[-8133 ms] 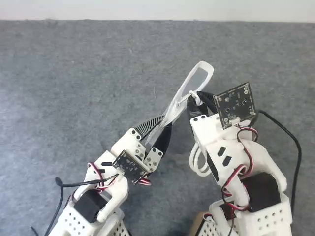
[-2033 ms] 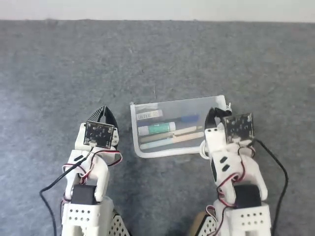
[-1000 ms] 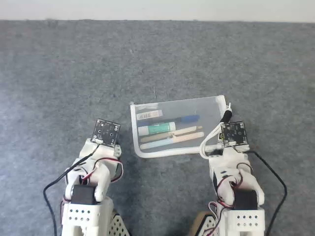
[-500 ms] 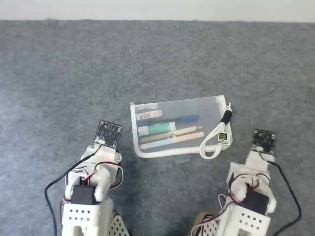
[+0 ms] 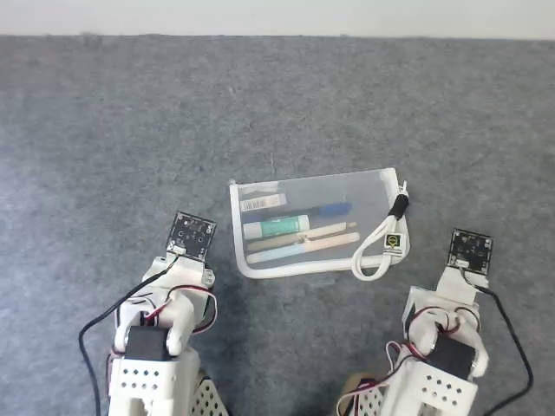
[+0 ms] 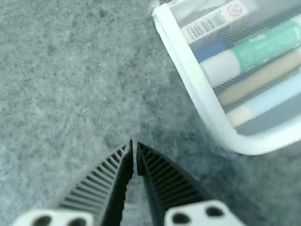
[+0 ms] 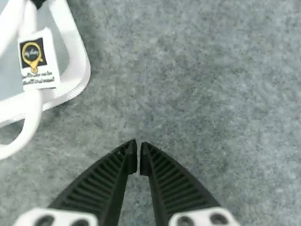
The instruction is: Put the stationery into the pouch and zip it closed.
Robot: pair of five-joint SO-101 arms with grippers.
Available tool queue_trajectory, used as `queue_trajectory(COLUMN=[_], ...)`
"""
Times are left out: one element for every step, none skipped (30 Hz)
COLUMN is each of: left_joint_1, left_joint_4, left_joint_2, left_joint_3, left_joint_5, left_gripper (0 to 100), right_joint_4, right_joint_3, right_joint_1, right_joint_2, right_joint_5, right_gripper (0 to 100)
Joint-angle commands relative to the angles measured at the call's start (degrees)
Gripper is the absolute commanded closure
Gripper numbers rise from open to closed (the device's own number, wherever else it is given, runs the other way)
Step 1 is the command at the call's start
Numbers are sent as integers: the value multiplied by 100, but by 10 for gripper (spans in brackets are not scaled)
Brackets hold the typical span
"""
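The clear pouch (image 5: pixel 371 192) lies flat on the grey carpet (image 5: pixel 130 130) ahead of both arms, with the stationery (image 5: pixel 299 234) inside. A barcode sticker (image 5: pixel 262 203) shows through its wall, and its white strap (image 7: pixel 29 120) carries a white tag (image 7: pixel 37 59) with a yellow emblem and unreadably small print. The left gripper (image 6: pixel 133 143) and right gripper (image 7: pixel 138 142) sit near the pouch, jaws pressed together on nothing.

You'll find no wording clear enough to read. Ahead and left of your right pincer (image 7: pixel 137 153), a small white tag (image 7: pixel 36 59) by the white cord loop (image 7: pixel 26 117) carries a round yellow emblem on black above tiny print. Ahead and right of your left pincer (image 6: pixel 134 153), a white barcode sticker (image 6: pixel 214 20) with a red circle sign sits inside the clear white-edged plastic pouch (image 6: pixel 202 113)
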Motion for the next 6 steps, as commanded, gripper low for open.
queue_trajectory(left_joint_1=[-18, -18, -18, -18, -18, -18], left_joint_4=[35, 35, 35, 35, 35, 35], left_joint_2=[-114, -114, -114, -114, -114, -114], left_joint_3=[-101, -101, -101, -101, -101, -101], left_joint_5=[44, 44, 44, 44, 44, 44], left_gripper=[988, 988, 988, 988, 988, 988], right_joint_4=[40, 40, 40, 40, 40, 40], right_joint_3=[123, 123, 123, 123, 123, 123], right_joint_1=[66, 66, 66, 66, 66, 66], right_joint_2=[-84, -84, -84, -84, -84, -84], right_joint_5=[53, 53, 53, 53, 53, 53], right_gripper=[992, 992, 992, 992, 992, 992])
